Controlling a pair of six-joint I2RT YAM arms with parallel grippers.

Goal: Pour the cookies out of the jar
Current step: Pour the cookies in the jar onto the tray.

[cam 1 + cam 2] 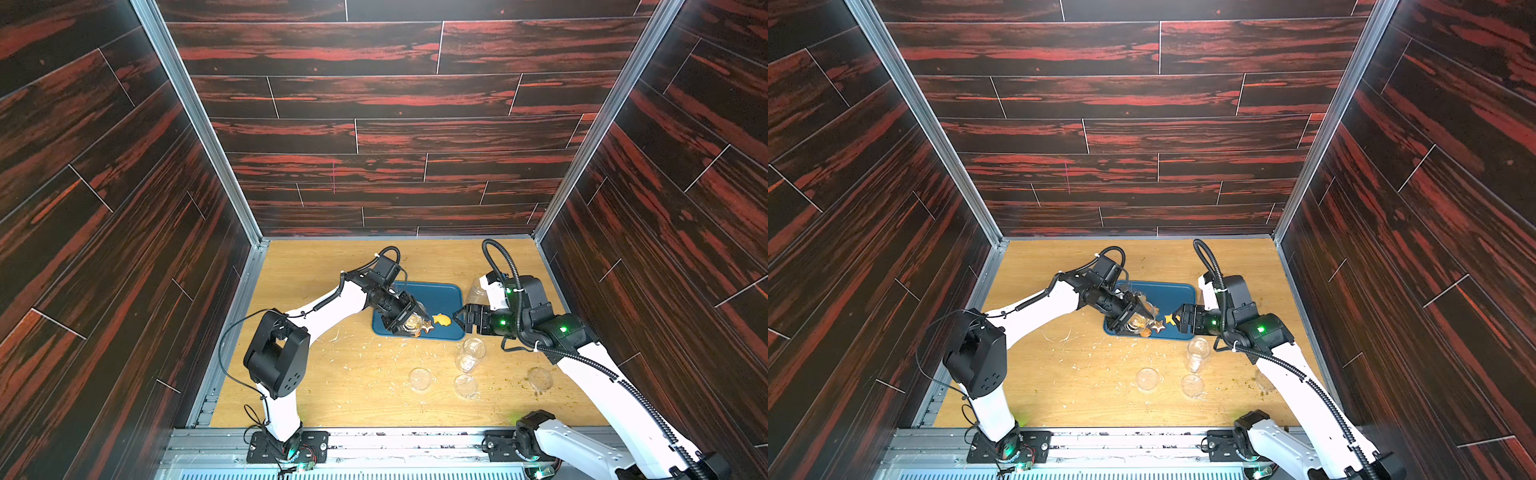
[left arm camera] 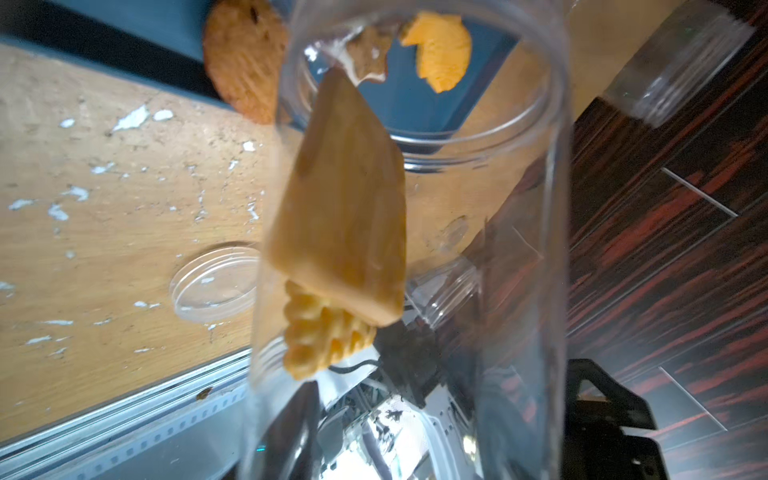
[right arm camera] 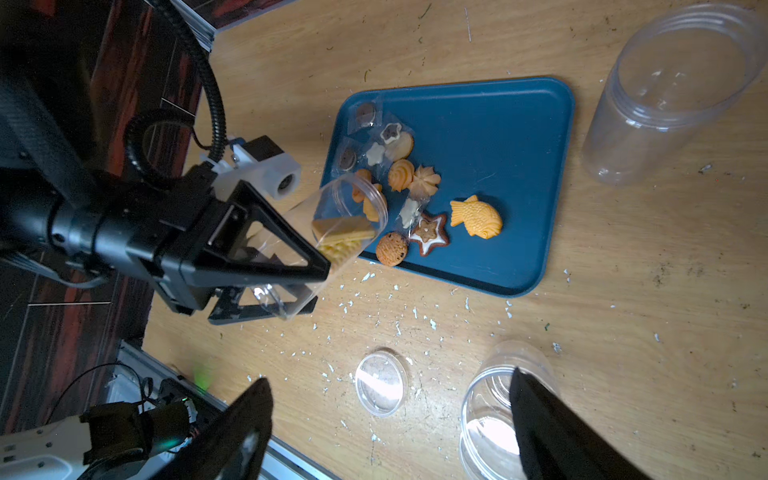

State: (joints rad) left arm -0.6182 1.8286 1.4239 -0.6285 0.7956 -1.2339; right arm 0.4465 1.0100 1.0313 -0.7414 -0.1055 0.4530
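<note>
- Left gripper [image 3: 320, 286] is clamping tight on the tilted clear jar [image 3: 349, 208], its mouth hanging over the blue tray [image 3: 519, 166].
- Two cookies [image 2: 345, 208] are sitting inside the jar; the others are lying on the tray.
- Right gripper [image 1: 460, 319] is hovering beside the tray, jaws wide, holding nothing.

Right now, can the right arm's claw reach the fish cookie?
Probably yes: the right gripper is open, hangs well above and some way off from the fish cookie on the blue tray, and nothing lies between them.

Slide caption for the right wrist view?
Left gripper holds the clear jar tilted over a blue tray of cookies; two are inside the jar.
</note>
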